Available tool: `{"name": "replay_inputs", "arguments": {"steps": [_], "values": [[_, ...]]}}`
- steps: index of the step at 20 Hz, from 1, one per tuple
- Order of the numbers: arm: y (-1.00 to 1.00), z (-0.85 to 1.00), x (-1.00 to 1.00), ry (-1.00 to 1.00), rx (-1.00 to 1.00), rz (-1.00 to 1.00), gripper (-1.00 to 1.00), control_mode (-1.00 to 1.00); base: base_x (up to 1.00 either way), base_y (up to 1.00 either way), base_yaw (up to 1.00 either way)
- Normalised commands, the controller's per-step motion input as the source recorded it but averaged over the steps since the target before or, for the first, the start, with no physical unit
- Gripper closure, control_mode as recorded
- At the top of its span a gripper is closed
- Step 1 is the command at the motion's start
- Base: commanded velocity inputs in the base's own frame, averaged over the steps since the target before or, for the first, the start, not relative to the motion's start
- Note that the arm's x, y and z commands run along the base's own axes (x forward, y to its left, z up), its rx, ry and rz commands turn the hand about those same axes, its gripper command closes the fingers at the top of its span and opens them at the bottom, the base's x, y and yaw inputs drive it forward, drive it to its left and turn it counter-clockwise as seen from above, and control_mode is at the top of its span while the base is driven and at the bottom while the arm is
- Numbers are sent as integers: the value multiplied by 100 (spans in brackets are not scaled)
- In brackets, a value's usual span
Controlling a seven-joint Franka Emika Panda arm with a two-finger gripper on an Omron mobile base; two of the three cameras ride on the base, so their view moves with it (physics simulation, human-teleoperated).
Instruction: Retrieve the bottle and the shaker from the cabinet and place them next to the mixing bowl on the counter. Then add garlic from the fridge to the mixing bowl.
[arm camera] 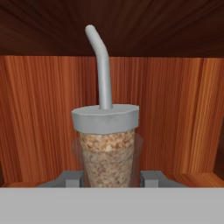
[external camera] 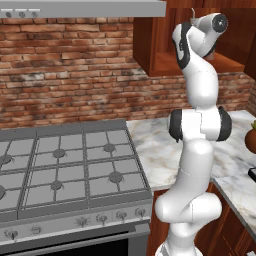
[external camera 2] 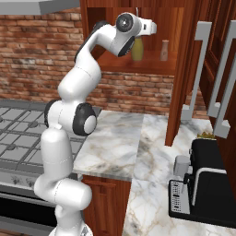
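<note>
Bottle (external camera 2: pixel 137 50) and shaker (external camera 2: pixel 164 50) stand apart on cabinet (external camera 2: pixel 152 68) shelf.

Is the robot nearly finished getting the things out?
Nothing looks done: the bottle and shaker stand on the cabinet shelf. The hand grips a cup with a straw, not a wanted thing. Left: both items, then the garlic.

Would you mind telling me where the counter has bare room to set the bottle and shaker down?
The widest bare patch of the counter lies between the stove and the cabinet's side panel. Toward the dark coffee machine the marble narrows and is crowded. On the cabinet shelf, the bottle and shaker stand apart.
</note>
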Motion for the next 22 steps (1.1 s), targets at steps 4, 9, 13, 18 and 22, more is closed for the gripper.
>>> {"name": "replay_inputs", "arguments": {"steps": [4, 9, 13, 18, 22], "values": [[-5, 0, -31, 0, 0, 0, 100, -100, 0, 0, 0], [0, 0, -28, 0, 0, -1, 100, -100, 0, 0, 0], [0, -5, -37, 0, 0, 0, 100, -100, 0, 0, 0], [0, -1, -49, -2, 0, 0, 100, -100, 0, 0, 0], [0, 0, -72, -5, 0, 0, 100, -100, 0, 0, 0]]}}
